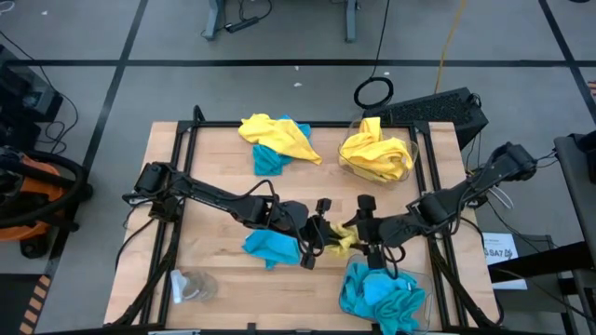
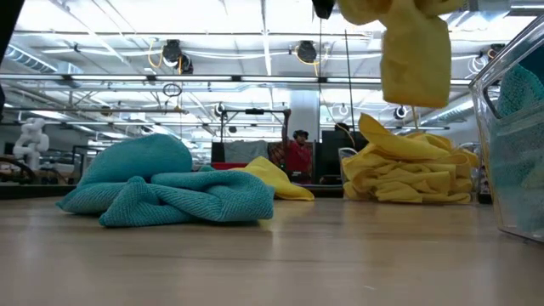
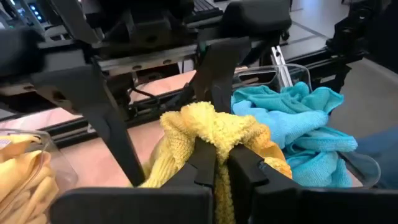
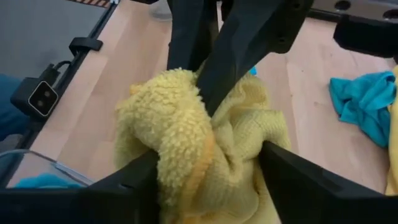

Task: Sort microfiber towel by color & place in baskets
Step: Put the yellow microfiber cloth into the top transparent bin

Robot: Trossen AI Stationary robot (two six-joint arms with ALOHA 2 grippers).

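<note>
High view: yellow towel passing between two grippers

Across the desk (image 1: 223, 158), the yellow basket (image 1: 377, 156) sits at the far right and the blue basket (image 1: 382, 296) at the near right, so each colour has its bin. A blue-and-yellow heap (image 1: 275, 140) and a loose blue towel (image 1: 270, 247) wait unsorted. Mid-desk, a yellow towel (image 1: 340, 237) hangs lifted. The left gripper (image 3: 216, 163) is clamped tight on it; the right gripper (image 4: 208, 171) straddles it with jaws apart, probably for a handover toward the yellow basket.

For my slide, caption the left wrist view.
Left gripper pinches a yellow towel beside the blue-filled basket.
</note>
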